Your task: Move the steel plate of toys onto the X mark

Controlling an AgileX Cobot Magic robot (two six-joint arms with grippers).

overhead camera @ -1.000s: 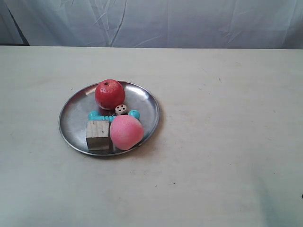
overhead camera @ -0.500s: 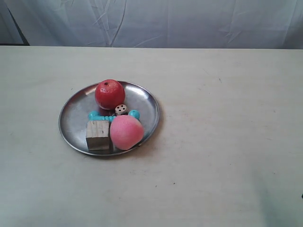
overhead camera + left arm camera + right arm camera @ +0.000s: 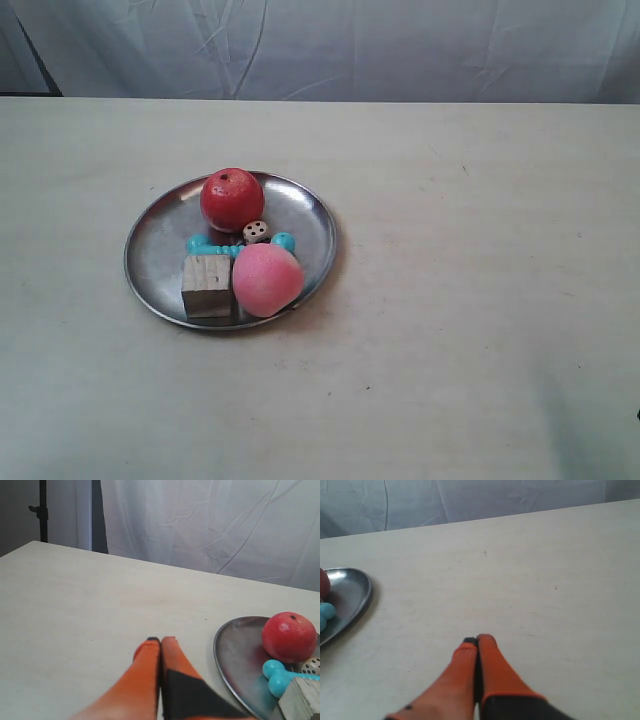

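The steel plate (image 3: 160,245) lies left of centre on the cream table. It holds the red apple (image 3: 231,199), pink peach (image 3: 267,280), white die (image 3: 256,231), turquoise bone (image 3: 200,243) and wooden cube (image 3: 207,286). A tiny dark mark (image 3: 465,170) sits to the right of the plate; it is too small to tell whether it is the X. Neither arm shows in the exterior view. My left gripper (image 3: 161,641) is shut and empty, held high, well short of the plate. My right gripper (image 3: 478,640) is shut and empty over bare table, well apart from the plate (image 3: 350,587).
A white cloth backdrop (image 3: 330,50) hangs behind the table's far edge. A dark stand (image 3: 43,510) rises beyond the table corner in the left wrist view. Another small dark speck (image 3: 367,388) marks the tabletop near the front.
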